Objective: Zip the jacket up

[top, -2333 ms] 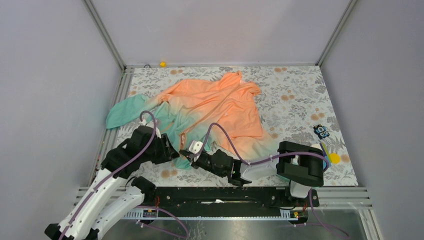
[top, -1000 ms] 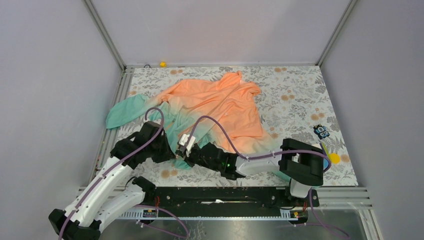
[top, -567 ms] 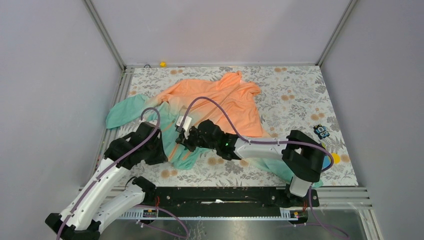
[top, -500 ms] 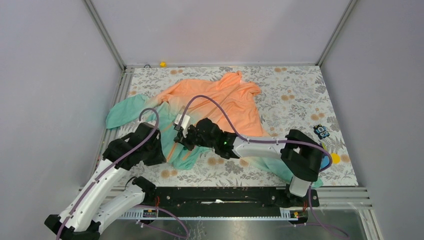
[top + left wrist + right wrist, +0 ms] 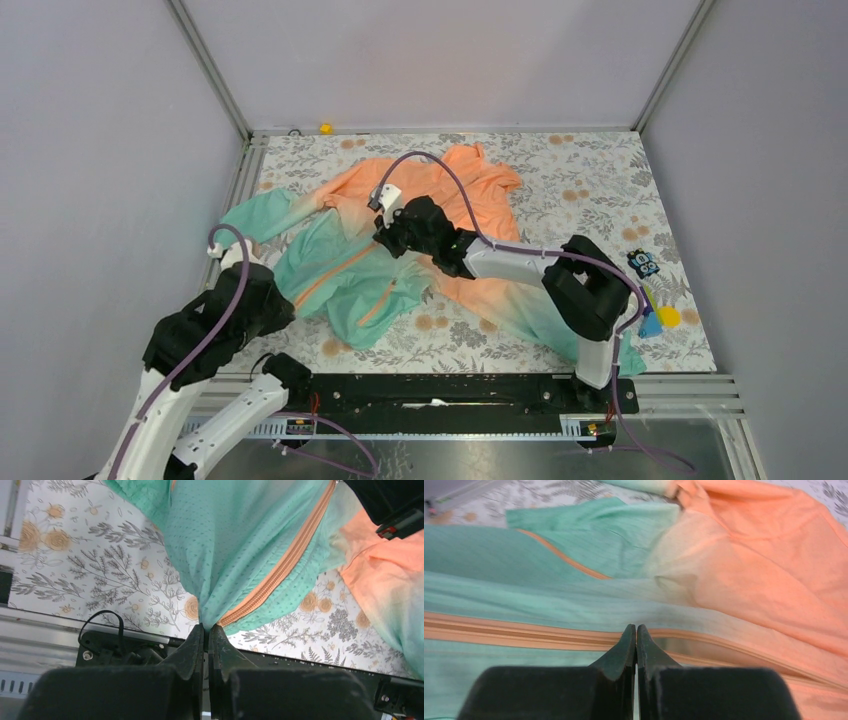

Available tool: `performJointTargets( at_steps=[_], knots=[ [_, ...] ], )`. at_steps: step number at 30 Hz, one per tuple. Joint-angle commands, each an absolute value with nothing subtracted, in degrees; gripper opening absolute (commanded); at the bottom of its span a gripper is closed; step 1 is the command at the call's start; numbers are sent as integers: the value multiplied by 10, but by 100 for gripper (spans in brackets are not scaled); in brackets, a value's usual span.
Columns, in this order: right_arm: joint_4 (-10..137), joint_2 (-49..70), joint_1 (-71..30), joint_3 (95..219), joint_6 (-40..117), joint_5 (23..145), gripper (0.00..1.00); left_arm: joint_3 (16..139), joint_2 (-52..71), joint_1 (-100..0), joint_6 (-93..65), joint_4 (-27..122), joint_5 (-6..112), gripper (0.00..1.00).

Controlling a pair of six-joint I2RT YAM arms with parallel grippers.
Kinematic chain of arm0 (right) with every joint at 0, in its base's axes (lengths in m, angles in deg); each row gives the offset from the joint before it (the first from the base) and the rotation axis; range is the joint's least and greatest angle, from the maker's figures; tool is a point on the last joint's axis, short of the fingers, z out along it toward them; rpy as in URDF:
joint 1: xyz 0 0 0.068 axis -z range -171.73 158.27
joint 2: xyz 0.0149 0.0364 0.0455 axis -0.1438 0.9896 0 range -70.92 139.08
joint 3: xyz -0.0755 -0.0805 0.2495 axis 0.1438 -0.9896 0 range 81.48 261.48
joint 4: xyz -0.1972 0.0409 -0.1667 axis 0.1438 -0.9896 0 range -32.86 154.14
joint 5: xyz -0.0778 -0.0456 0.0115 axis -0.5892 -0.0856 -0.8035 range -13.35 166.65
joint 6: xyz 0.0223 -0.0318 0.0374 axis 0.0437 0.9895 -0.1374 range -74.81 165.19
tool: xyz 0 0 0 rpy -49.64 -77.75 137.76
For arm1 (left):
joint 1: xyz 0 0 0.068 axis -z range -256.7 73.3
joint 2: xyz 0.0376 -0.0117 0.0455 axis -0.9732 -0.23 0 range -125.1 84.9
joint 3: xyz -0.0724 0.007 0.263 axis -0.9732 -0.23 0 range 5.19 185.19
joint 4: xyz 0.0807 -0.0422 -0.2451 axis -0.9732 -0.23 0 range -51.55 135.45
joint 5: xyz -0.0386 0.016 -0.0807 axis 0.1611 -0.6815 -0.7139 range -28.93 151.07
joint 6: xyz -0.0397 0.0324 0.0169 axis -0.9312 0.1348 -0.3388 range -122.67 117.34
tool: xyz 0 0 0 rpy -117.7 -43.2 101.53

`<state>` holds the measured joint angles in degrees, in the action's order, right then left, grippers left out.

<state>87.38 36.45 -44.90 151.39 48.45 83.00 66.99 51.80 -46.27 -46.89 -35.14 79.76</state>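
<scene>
The jacket (image 5: 470, 195) lies spread on the table, orange at the far end and teal (image 5: 345, 285) toward me. Its orange zipper (image 5: 335, 275) runs diagonally across the teal part. My left gripper (image 5: 286, 299) is shut on the teal hem right beside the zipper's bottom end (image 5: 206, 626) and holds the fabric taut. My right gripper (image 5: 384, 240) is shut on the zipper line (image 5: 636, 628) where teal fades to orange. Left of its fingertips (image 5: 628, 639) the zipper (image 5: 524, 635) looks joined; to the right it gapes. The pull is hidden between the fingertips.
A small yellow object (image 5: 325, 128) sits at the back rail. A blue-black toy (image 5: 643, 264) and a yellow disc (image 5: 668, 316) lie at the right edge. Grey walls and metal rails enclose the floral table (image 5: 590, 170).
My right gripper has travelled from the hem up along the zipper toward the orange part. My left arm has drawn back to the near left, stretching the teal hem out straight.
</scene>
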Motion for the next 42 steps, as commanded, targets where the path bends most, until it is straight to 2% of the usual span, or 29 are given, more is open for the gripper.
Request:
performJointTargets(
  at_steps=[1,9,17,27,33,34,35,36,37,38,39,41,42],
  knots=[
    [843,395,-388,1537,527,785,0,714,544,-462,-456,-381,872,0],
    [832,447,-270,1580,624,763,0,704,566,-460,-428,-380,876,0],
    [804,517,-202,1679,751,671,0,683,596,-460,-429,-376,853,0],
    [806,634,-100,1813,783,631,0,677,593,-459,-411,-376,832,0],
    [777,659,-89,1865,771,658,0,652,588,-459,-409,-352,804,0],
    [761,659,-90,1876,750,665,4,647,585,-459,-407,-343,792,0],
    [743,653,-89,1888,725,669,21,642,582,-459,-406,-333,780,0],
    [713,644,-89,1895,706,683,50,640,577,-459,-405,-323,769,6],
    [681,631,-90,1898,684,698,68,640,572,-459,-407,-316,762,20],
    [657,612,-89,1894,656,711,77,641,568,-459,-411,-309,757,35],
    [637,587,-90,1878,628,724,84,643,565,-459,-415,-306,756,45],
    [620,519,-95,1822,568,734,99,645,561,-459,-417,-304,753,54],
    [614,481,-98,1791,539,735,99,647,556,-459,-415,-307,754,56]
  ],
)
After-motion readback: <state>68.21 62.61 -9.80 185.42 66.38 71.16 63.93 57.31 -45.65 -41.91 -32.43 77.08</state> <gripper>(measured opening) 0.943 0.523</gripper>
